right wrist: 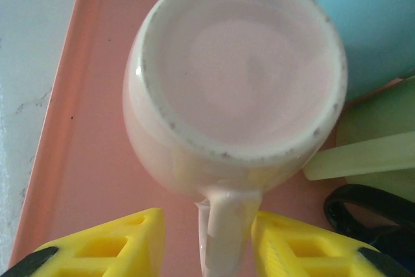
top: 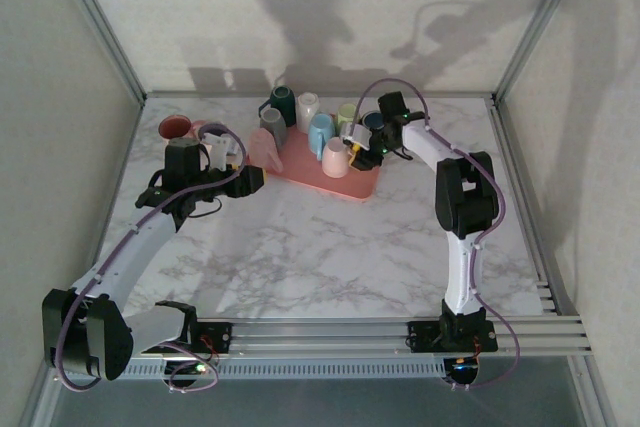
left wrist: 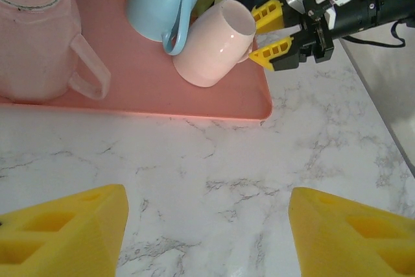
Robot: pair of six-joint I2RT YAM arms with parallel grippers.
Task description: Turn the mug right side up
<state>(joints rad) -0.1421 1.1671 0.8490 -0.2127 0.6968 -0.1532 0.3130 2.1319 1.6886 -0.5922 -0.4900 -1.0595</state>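
A pale pink mug (top: 336, 157) (left wrist: 214, 43) (right wrist: 237, 82) stands base up at the near right corner of the pink tray (top: 305, 179). Its handle (right wrist: 227, 231) points toward my right gripper (top: 352, 143) (left wrist: 272, 32) (right wrist: 207, 225). The yellow jaws stand either side of that handle: the right finger (right wrist: 298, 244) touches it, and the left finger (right wrist: 110, 248) is still a small gap away. My left gripper (top: 255, 179) (left wrist: 207, 192) hovers open over bare marble just in front of the tray, holding nothing.
The tray also carries a light blue mug (top: 320, 132) (right wrist: 369, 24), a big pink mug (left wrist: 39, 37), a pale green one (right wrist: 376, 134), a dark one (right wrist: 363, 215) and others, packed close. A red mug (top: 175, 127) sits on the table at the back left.
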